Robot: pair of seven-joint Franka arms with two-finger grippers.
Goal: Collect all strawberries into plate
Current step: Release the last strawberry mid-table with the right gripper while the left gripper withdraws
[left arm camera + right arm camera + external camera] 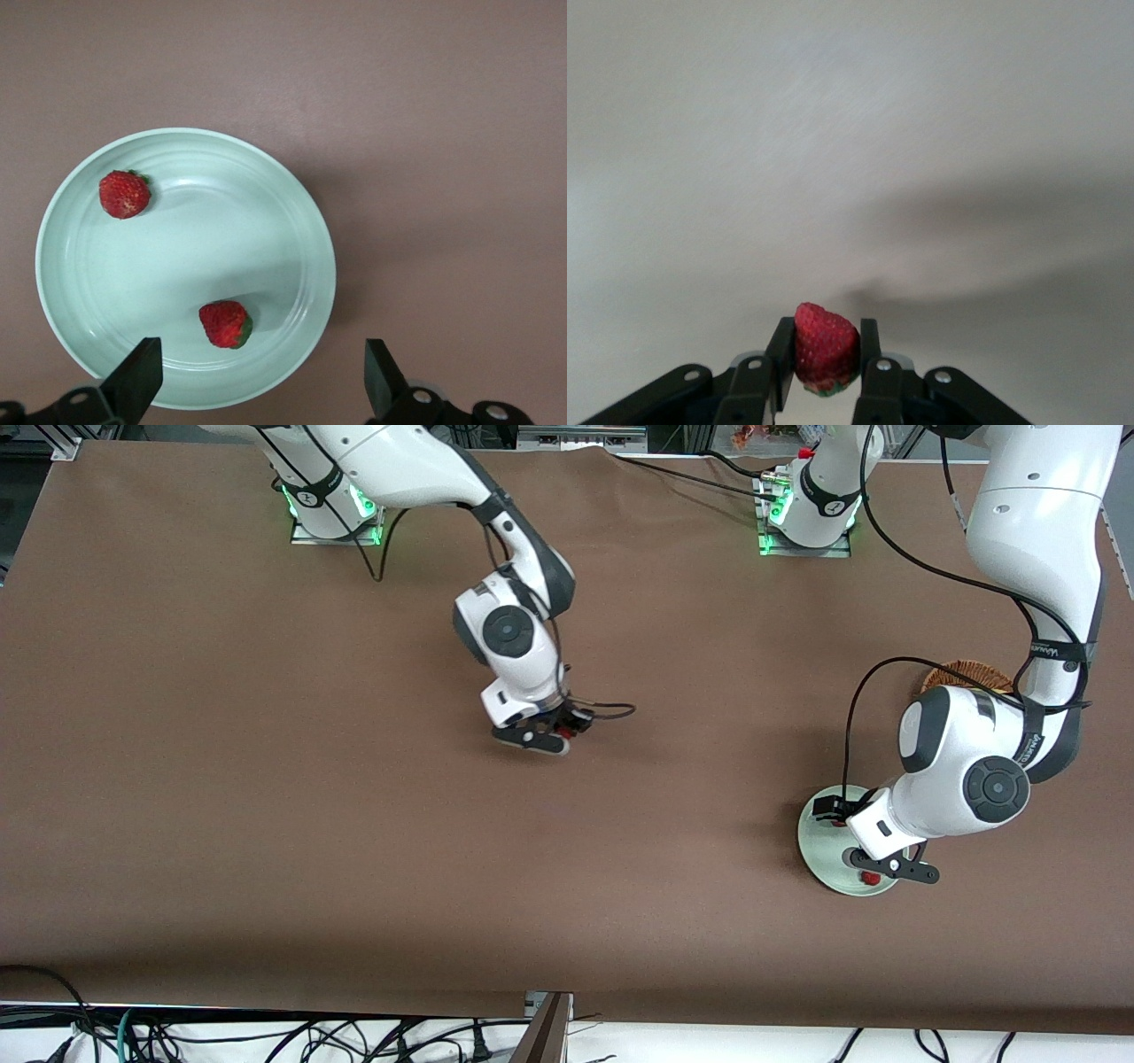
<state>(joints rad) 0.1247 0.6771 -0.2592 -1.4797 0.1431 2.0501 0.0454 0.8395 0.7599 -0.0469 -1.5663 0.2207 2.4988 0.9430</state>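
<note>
right wrist view: strawberry (pixel 826 348) pinched between fingers (pixel 781 359).

even overhead light, soft shadows, right wrist view washed pale.

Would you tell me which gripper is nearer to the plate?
Left. The left gripper hangs open over the plate; the right gripper, mid-table, is shut on a strawberry.

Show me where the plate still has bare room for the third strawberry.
The plate holds two strawberries: one by its rim, one near the open left gripper hovering above. The middle and the rim stretch between them are bare. The right gripper, jaws shut on the third strawberry, is over bare table; the left arm crowds the plate.
</note>
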